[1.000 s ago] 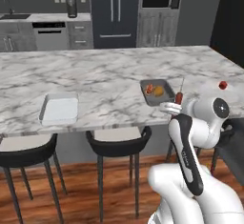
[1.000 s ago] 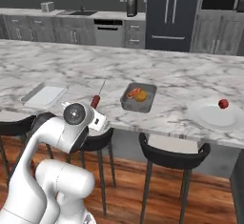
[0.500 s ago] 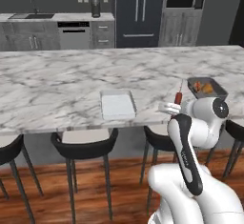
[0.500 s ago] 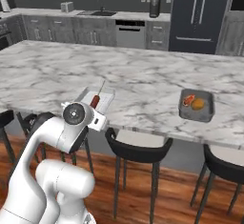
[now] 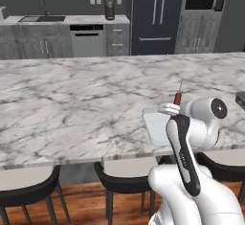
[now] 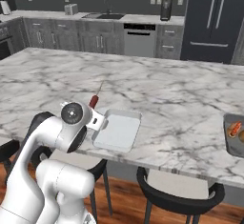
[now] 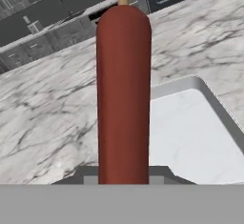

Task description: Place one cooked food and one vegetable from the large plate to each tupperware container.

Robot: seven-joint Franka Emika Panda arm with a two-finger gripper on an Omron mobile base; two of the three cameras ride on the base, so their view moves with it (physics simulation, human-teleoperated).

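Observation:
A red-brown sausage on a wooden stick (image 5: 177, 97) stands upright in my gripper (image 5: 171, 108), which is shut on its lower end. The gripper hovers over the near left part of the pale tupperware container (image 5: 155, 127), an empty shallow tub near the counter's front edge. From the right the sausage (image 6: 94, 101) and gripper (image 6: 97, 118) sit beside the same tub (image 6: 120, 131). In the hand view the sausage (image 7: 124, 99) rises up the middle, with the pale tub (image 7: 190, 137) behind it. The dark grey container (image 6: 234, 135) holds food at the far right. The large plate is out of view.
The marble island counter (image 5: 72, 104) stretches wide to the left and back. Black bar stools (image 5: 124, 181) stand under its front edge. Cabinets, a dishwasher and a fridge (image 5: 155, 16) line the back wall.
The whole picture has shifted: the base has driven left along the counter. The pale tub now lies in front of the arm and the dark tub sits at the right edge. The sausage stays gripped.

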